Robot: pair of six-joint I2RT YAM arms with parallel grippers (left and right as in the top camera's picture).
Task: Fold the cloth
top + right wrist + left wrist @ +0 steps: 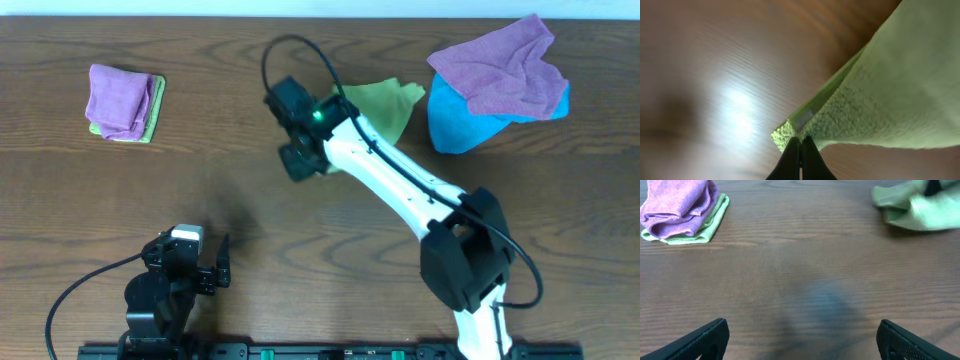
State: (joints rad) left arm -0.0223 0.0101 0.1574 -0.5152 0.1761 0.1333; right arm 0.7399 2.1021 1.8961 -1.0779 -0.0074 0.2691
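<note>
Two purple cloths (118, 95) (500, 62), upper left and upper right; two green cloths (158, 105) (390, 100), upper left and upper centre; one blue cloth (455, 128); two robot arms (160, 295) (400, 185).

Right arm (385, 170): white links, blk joints, blk cable (290, 42), green LED (318, 115) just behind right gripper (800, 145). Left arm (160, 295): blk, w/ grey block (185, 236) behind gripper.

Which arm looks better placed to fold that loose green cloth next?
Right: the right gripper is shut on a corner of the green cloth. The left gripper sits open, well away from it.
</note>
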